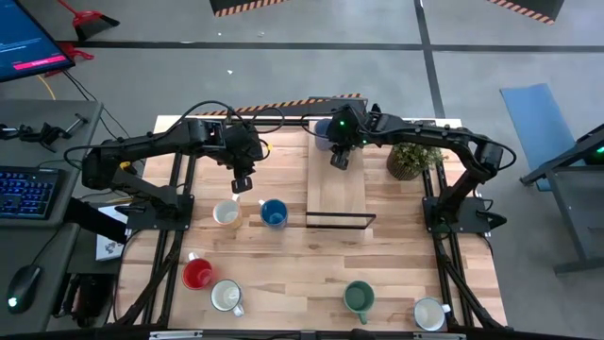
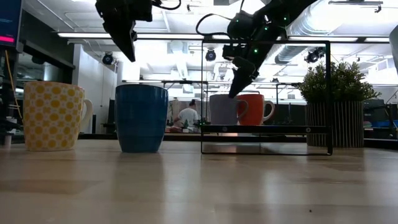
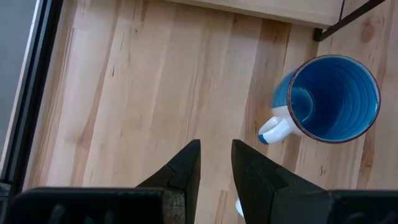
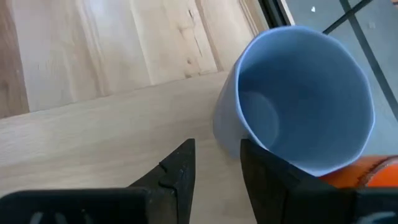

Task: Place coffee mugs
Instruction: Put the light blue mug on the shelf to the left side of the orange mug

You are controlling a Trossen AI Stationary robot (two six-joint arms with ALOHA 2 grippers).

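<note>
My right gripper hangs over the raised wooden shelf, fingers a narrow gap apart and pointing down just beside the light blue mug. That mug stands upright on the shelf's far end. The orange mug stands right behind it. My left gripper hovers well above the table, also slightly open. It is over bare wood between the yellow-dotted cream mug and the dark blue mug. Red, white, green and white mugs stand along the near edge.
A potted green plant stands right of the shelf, close to my right arm. The shelf rests on a black wire frame. Bare wood lies in the table's middle, between the shelf and the near row of mugs. A keyboard and mouse sit off the table's left.
</note>
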